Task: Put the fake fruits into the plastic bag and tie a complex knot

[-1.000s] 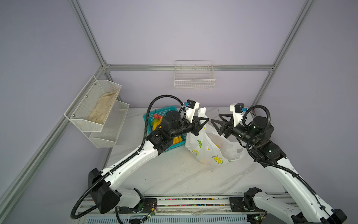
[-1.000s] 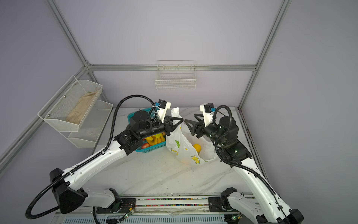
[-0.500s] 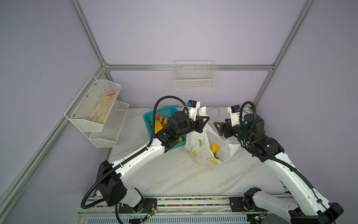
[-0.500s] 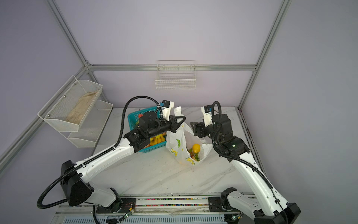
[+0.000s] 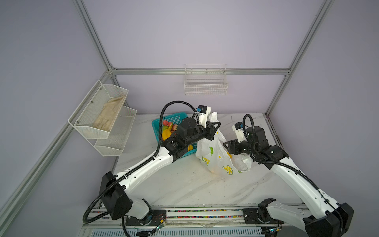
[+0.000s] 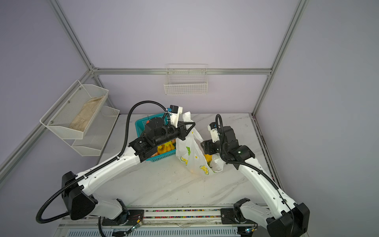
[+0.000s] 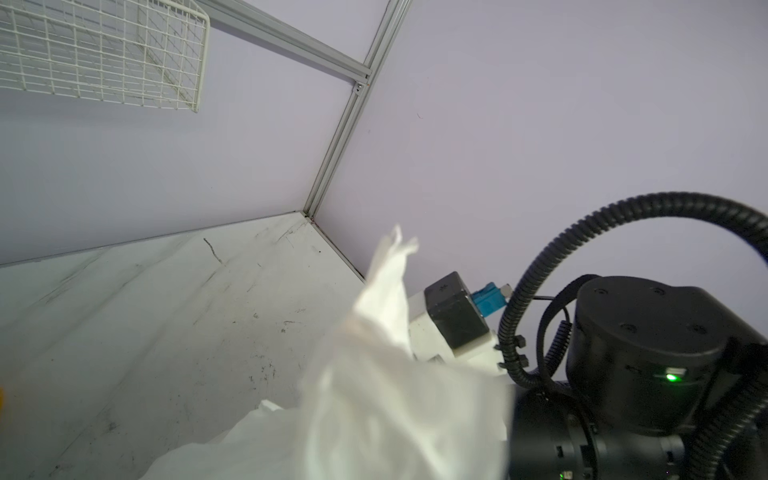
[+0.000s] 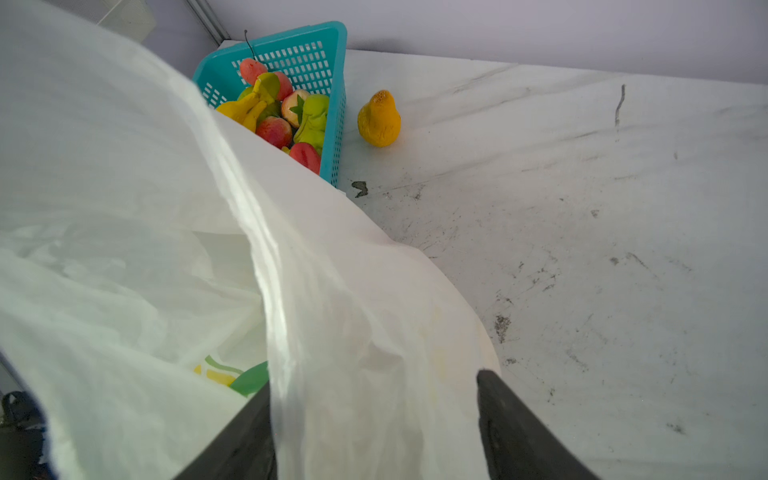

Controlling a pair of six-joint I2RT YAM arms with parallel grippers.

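The white plastic bag (image 5: 217, 158) (image 6: 190, 156) stands on the table, its top held up by my left gripper (image 5: 217, 125) (image 6: 191, 125), which is shut on a handle strip. In the left wrist view the bag's film (image 7: 395, 395) hides the fingers. My right gripper (image 5: 225, 145) (image 6: 202, 144) is open at the bag's right side. In its wrist view the two dark fingers (image 8: 245, 428) stand wide apart with the bag's rim (image 8: 353, 332) between them. A yellow fruit (image 6: 207, 157) shows inside the bag. More fake fruits (image 8: 286, 116) (image 5: 167, 131) fill the teal basket (image 8: 332, 62). No knot shows.
A yellow pear-shaped fruit (image 8: 379, 119) lies on the marble table (image 5: 184, 184) beside the basket (image 6: 141, 127). A wire shelf with a beige cloth (image 5: 108, 115) hangs on the left wall. A wire basket (image 5: 205, 82) hangs on the back wall.
My right gripper has come down and in from above the bag's mouth to its right rim. My left gripper still holds the bag's top up.
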